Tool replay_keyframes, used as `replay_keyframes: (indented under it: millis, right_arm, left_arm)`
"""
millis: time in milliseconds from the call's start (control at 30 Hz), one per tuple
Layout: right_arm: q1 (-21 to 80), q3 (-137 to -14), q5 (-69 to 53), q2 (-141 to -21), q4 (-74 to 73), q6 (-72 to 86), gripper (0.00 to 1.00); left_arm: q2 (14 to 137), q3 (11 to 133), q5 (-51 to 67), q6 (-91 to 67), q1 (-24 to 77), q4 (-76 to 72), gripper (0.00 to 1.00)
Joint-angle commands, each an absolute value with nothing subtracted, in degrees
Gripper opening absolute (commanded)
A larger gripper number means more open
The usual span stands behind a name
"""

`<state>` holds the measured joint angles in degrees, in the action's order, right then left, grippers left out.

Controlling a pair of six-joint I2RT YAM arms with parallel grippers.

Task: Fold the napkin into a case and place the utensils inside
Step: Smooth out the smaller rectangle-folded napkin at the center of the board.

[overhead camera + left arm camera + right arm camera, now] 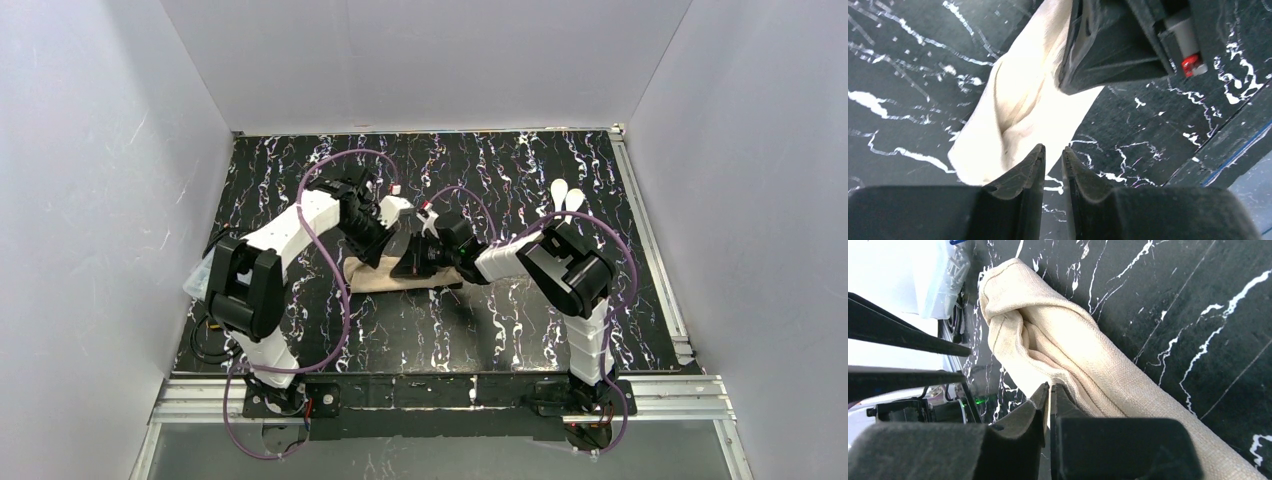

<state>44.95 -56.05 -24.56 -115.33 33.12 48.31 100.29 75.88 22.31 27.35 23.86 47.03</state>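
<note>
Beige-tan cloth napkin [370, 277] sits mid-surface as a long narrow strip, its long axis running left-right across the black white-veined marble surface [450, 330], roughly level with both wrists. Both arms reach in over it and cover its middle in the top view, so you only see the left end and a bit of the right end there. Left tool [1053, 150] is at one end of the strip: jaws parted by a narrow slit with nothing between them, so it is released. The cloth [1013, 115] runs away from its tips toward the other arm. Right tool [1049, 387] is at the strip's long edge, part-way along, with the cloth [1073, 350] running ahead to a bunched end and back past it on the right. Its jaws are clenched almost together with a pale sliver in the gap, which reads as a pinch on a thin fold of the napkin. The strip looks rumpled and puffy rather than flat, so judge the case as not finished. The two small white plastic spoon-like utensils [567, 197] lie at the far right of the surface, well apart from the napkin and nearer your right arm. For any smoothing, work along the left-right axis, not across it. You can't tell from here which end of the strip is open for loading.
</note>
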Motion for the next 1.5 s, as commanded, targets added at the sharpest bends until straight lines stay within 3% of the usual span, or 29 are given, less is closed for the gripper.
replay_keyframes:
  millis: [0,533,967,1033,1100,1167,1300,1467]
  right_arm:
    - [45.36,-58.88,-24.41,-116.92,34.15,48.76,0.13]
    - [46.41,-63.58,-25.62,-120.5,34.72,51.44,0.11]
    - [47.3,-65.81,-26.61,-123.26,35.24,52.82,0.1]
    - [47.36,-66.04,-26.84,-123.52,35.53,53.04,0.09]
    - [47.32,-66.24,-26.81,-123.72,35.48,53.16,0.09]
    - [47.34,-66.2,-26.81,-123.88,35.46,53.17,0.09]
    - [47.33,-65.84,-26.94,-124.18,35.84,53.48,0.08]
    - [47.3,-66.11,-27.16,-124.69,35.95,53.71,0.07]
  left_arm:
    - [96.38,72.53,18.04,29.23,21.72,47.05,0.17]
    - [98.71,69.17,14.01,32.0,21.12,40.8,0.1]
    - [98.93,67.75,11.69,33.02,21.09,39.65,0.14]
    - [98.48,67.69,12.36,33.11,21.21,40.02,0.18]
    - [97.51,67.43,12.54,33.12,21.3,40.14,0.31]
    - [96.5,67.25,12.35,33.63,21.27,40.18,0.36]
    - [95.12,66.85,10.6,34.79,21.31,38.98,0.35]
    - [94.44,66.5,8.94,35.35,22.61,37.65,0.25]
